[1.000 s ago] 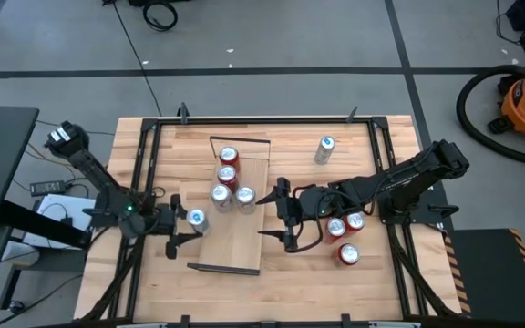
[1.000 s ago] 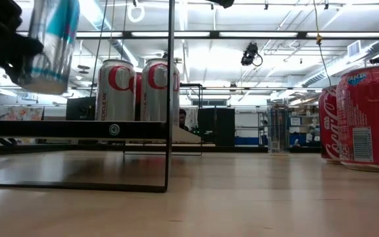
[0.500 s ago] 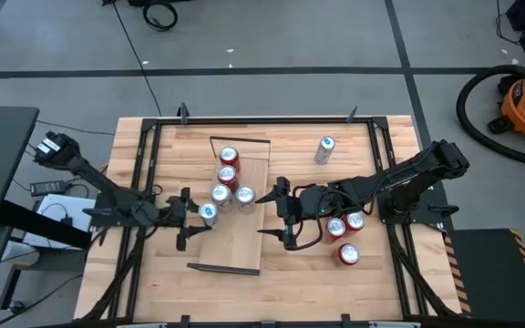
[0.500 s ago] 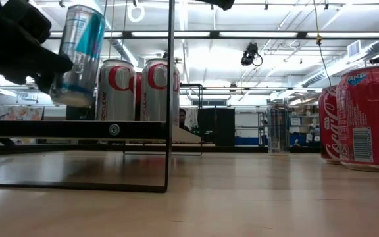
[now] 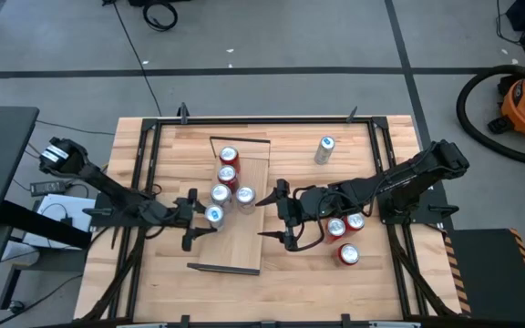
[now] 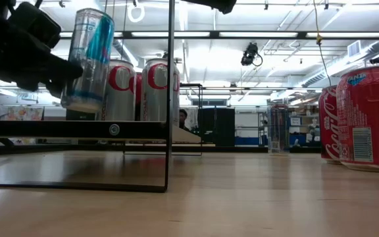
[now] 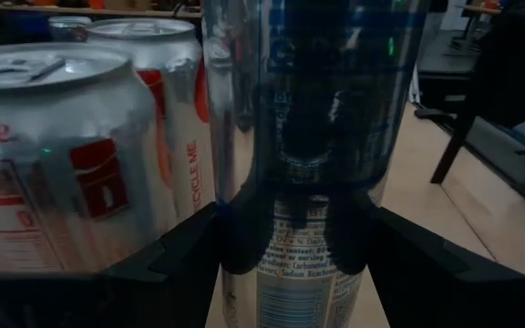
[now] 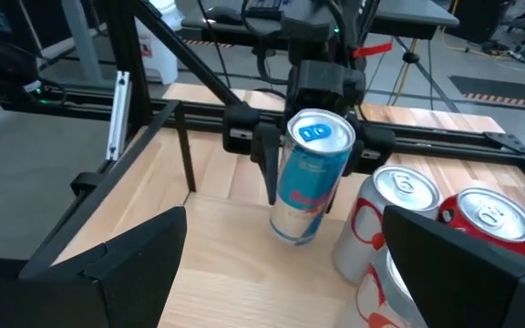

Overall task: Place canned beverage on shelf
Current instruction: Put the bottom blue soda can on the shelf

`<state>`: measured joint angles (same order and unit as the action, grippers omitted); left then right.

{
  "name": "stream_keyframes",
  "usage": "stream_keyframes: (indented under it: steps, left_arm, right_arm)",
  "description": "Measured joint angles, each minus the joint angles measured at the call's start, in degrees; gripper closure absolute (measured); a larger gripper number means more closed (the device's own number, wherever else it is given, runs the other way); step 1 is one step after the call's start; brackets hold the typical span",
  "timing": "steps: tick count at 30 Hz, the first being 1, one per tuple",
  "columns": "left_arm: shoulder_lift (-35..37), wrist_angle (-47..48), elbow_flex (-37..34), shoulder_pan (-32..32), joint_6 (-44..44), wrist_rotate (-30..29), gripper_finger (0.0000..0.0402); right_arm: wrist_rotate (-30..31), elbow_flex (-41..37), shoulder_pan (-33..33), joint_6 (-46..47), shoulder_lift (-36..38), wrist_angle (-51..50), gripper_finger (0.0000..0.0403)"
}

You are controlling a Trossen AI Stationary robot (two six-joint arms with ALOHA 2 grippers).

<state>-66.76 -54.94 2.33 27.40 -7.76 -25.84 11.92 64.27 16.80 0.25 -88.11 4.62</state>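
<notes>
— From above, where's the can?

— The slim silver-and-blue can point(image 5: 213, 214) sits between the jaws of the left gripper point(image 5: 202, 219), over the left edge of the shelf point(image 5: 244, 235), just beside four cans point(image 5: 228, 178) already standing there. The right gripper point(image 5: 272, 217) waits near the shelf's other edge, fingers spread wide, nothing in them.

— And from table height?

— The slim can point(image 6: 89, 60) hangs tilted, its base clear of the board, close against the silver cola cans point(image 6: 135, 91). Thin dark metal rim, pale wood shelf. Red cans point(image 6: 367, 117) stand on the tabletop at the far right.

— The left wrist camera?

— Dark fingers point(image 7: 190, 260) pressed on the can's middle. I'd guess smooth thin aluminium: slippery, dents if squeezed, tall and narrow so it tips easily. Mid-body, low down, looks the sensible hold.

— The right wrist?

— It looks across at the can point(image 8: 310, 178), leaning, pull-tab top showing, clamped by the other arm. Its own fingers point(image 8: 130, 260) stand well apart.
</notes>
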Motion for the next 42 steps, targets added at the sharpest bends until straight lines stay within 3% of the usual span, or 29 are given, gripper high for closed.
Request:
stream_keyframes:
  steps: [12,27,35,42]
  left_arm:
    - [-7.1,-3.9,0.0,-0.4,-2.6,-1.6,0.0158]
    - [-7.1,-1.7,0.0,-0.4,-6.4,-3.5,0.0138]
    - [-7.1,-0.1,0.1,-0.3,-6.6,-4.1,0.009]
    - [-7.1,1.0,0.1,-0.2,-6.2,-4.1,0.0084]
  right_arm:
    - [-0.1,0.0,0.0,0.0,0.0,0.0,0.0023]
    - [-0.1,0.0,0.0,0.0,0.0,0.0,0.0023]
    - [-0.1,0.0,0.0,0.0,0.0,0.0,0.0023]
    - [-0.1,0.0,0.0,0.0,0.0,-0.1,0.0023]
